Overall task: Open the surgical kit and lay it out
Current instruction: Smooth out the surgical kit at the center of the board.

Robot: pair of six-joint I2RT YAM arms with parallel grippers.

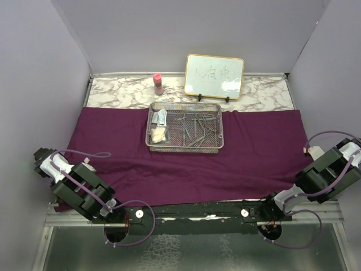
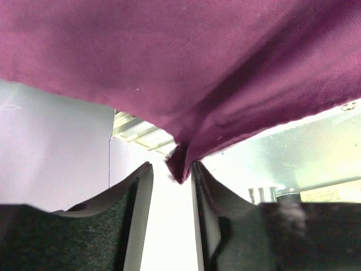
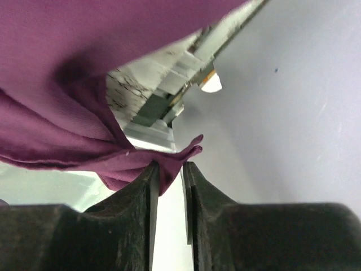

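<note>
**Two corners out, cloth spread**

The left hand (image 2: 172, 165) stands apart, a corner of the purple cloth (image 2: 169, 56) loose in the gap. The right hand (image 3: 170, 165) is narrower, a fold filling it; pinched or not, I cannot tell. Outward, the cloth lies flat across the bench (image 1: 124, 93), the wire tray (image 1: 185, 149) on its far middle, steel tools (image 1: 194, 127) inside. Unwrapping looks done; next, both hands must clear the corners and draw back.
</note>
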